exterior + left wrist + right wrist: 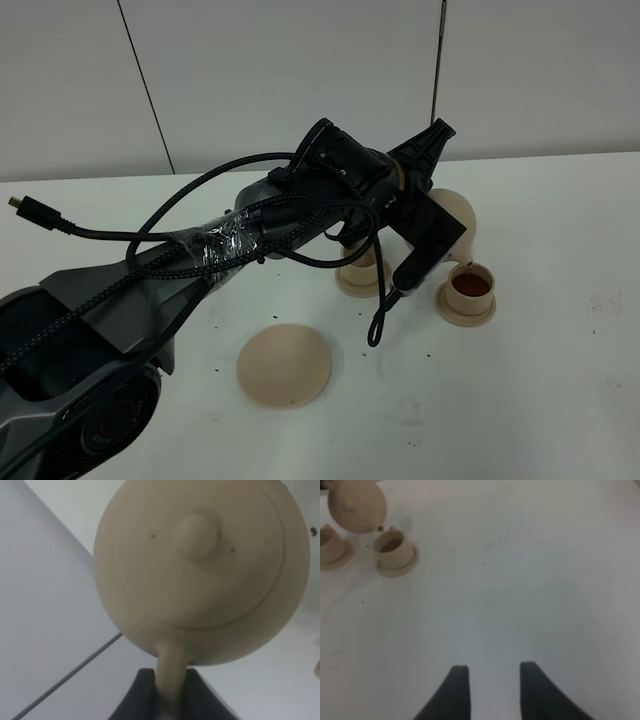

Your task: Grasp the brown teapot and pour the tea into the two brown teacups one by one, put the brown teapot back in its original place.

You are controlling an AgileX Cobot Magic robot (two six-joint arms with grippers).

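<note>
My left gripper (418, 200) is shut on the loop handle of the brown teapot (460, 215), which hangs tilted with its spout over the right teacup (470, 288). That cup stands on its small saucer and holds dark brown tea. The left teacup (360, 275) is partly hidden behind my arm. The wide flat saucer, the original place (284, 365), lies bare nearer the front. In the left wrist view the teapot (200, 570) fills the frame, its handle pinched in the gripper (170, 702). My right gripper (492, 690) is open over bare table, far from the teapot (356, 505) and cups (394, 550).
Black cables (250, 230) loop loosely around the left arm, and one loop hangs down close to the left cup. A loose plug end (30, 208) sticks out at the left. The white table (560, 400) carries small dark specks. A pale wall stands behind.
</note>
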